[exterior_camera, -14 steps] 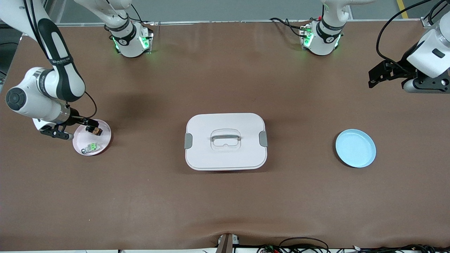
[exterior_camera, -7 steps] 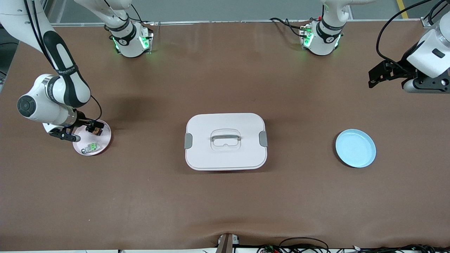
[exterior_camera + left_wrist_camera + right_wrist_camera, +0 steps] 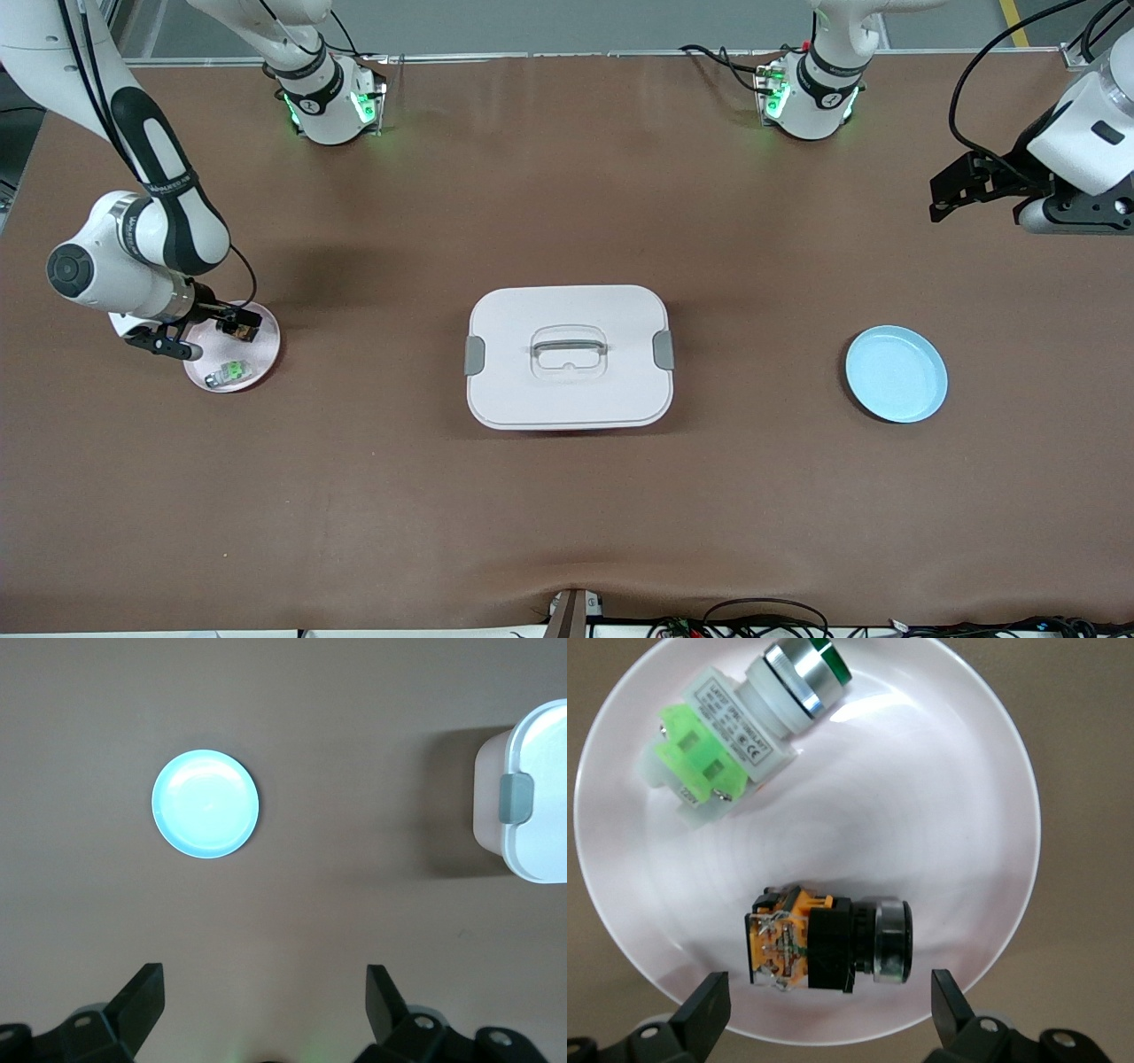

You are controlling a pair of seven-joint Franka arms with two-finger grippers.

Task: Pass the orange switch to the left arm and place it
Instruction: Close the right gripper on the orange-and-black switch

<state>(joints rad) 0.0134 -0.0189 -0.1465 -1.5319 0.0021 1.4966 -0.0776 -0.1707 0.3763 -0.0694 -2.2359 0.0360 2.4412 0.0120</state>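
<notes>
The orange switch (image 3: 239, 330) lies on its side on a pink plate (image 3: 257, 359) at the right arm's end of the table. In the right wrist view the orange switch (image 3: 828, 939) sits just ahead of my right gripper (image 3: 828, 988), whose fingers stand open on either side of it without touching. My right gripper (image 3: 199, 328) hovers low over the plate. The white box (image 3: 568, 356) stands mid-table. My left gripper (image 3: 946, 197) waits open in the air at the left arm's end; the left gripper (image 3: 264, 981) holds nothing.
A green-and-clear component (image 3: 230, 370) shares the pink plate, nearer the front camera than the switch; it is the green component (image 3: 740, 722) in the right wrist view. A blue plate (image 3: 896, 373) lies bare toward the left arm's end, with the box (image 3: 532, 806) beside it.
The right arm has shifted slightly toward the box, settling its open gripper over the pink plate by the switch. The left arm has not moved.
</notes>
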